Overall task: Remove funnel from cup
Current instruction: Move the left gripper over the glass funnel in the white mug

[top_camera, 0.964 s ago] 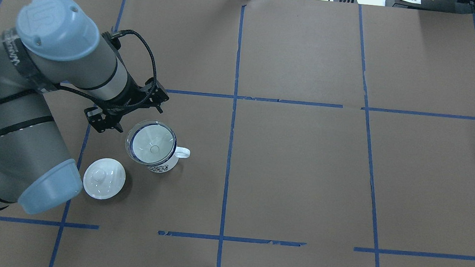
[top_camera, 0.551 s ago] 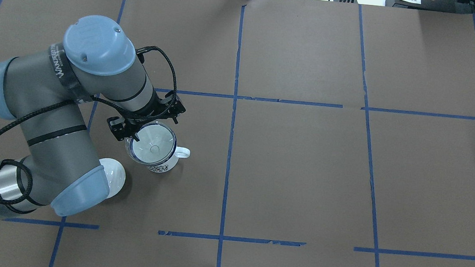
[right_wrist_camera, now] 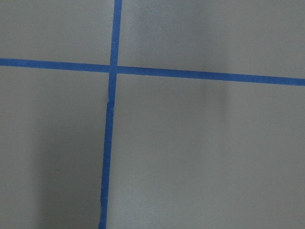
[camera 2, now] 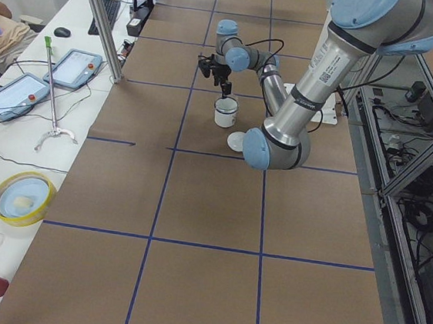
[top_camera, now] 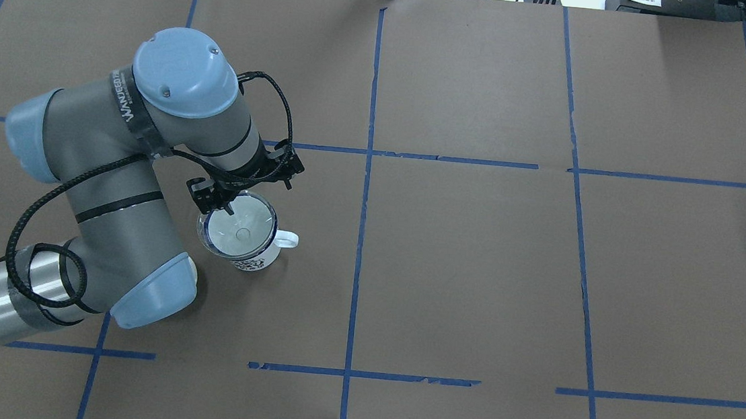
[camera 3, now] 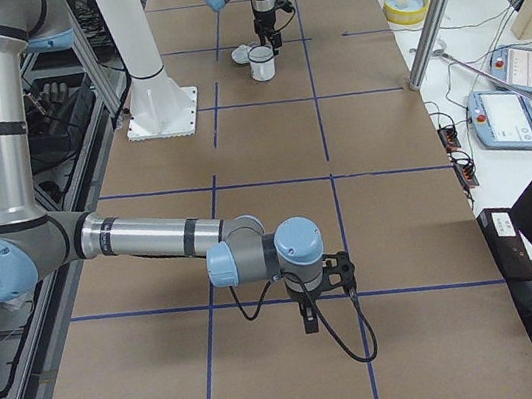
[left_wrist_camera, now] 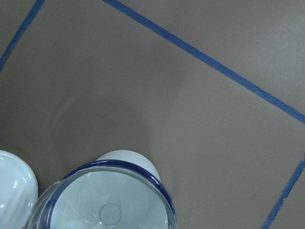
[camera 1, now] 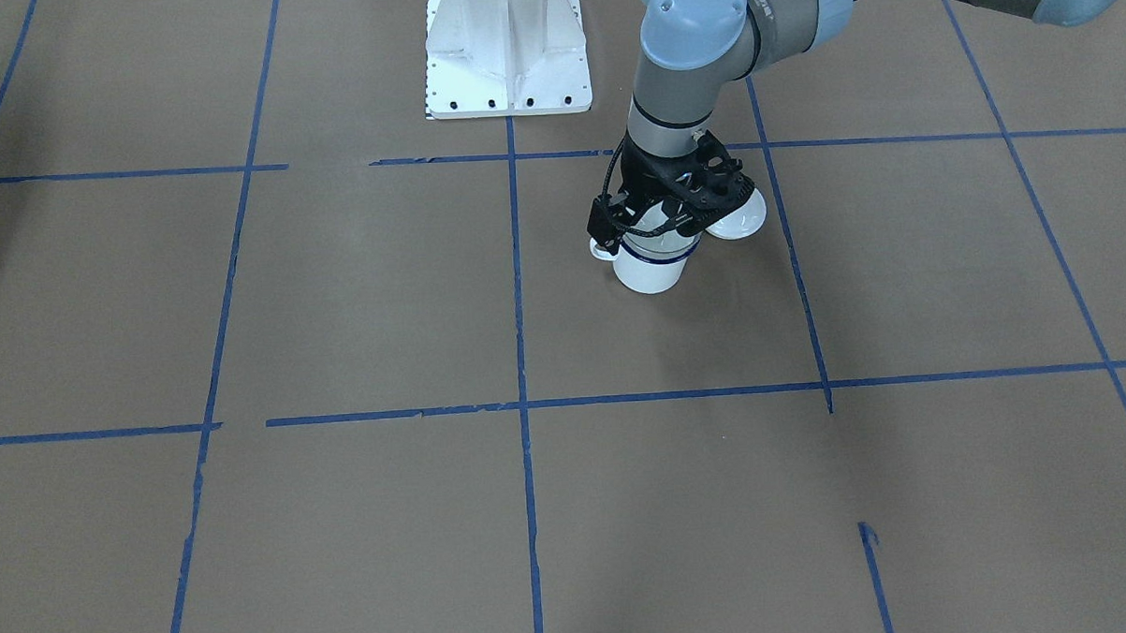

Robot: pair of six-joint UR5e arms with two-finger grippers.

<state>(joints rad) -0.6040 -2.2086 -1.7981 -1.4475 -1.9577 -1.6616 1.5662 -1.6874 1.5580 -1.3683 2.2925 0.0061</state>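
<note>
The cup (top_camera: 253, 261) is a white enamel mug with a dark blue rim, standing upright left of centre with its handle to the right. The clear funnel (top_camera: 243, 228) sits in its mouth, and the left wrist view shows it from above (left_wrist_camera: 109, 205) inside the blue rim. My left gripper (top_camera: 230, 205) points down just over the funnel's far rim and looks open and empty. In the front view it hangs right above the cup (camera 1: 650, 268). My right gripper (camera 3: 308, 319) hovers low over bare table far from the cup. I cannot tell if it is open or shut.
A white domed lid (camera 1: 742, 218) lies on the table close beside the cup, and the left arm's elbow hides it in the overhead view. The robot's white base plate (camera 1: 507, 47) is to the right of it. Blue tape lines cross the brown table cover.
My left arm has swung right and forward. Its gripper moved from beside the cup to over the funnel's far rim. The elbow now covers the lid in the overhead view.
</note>
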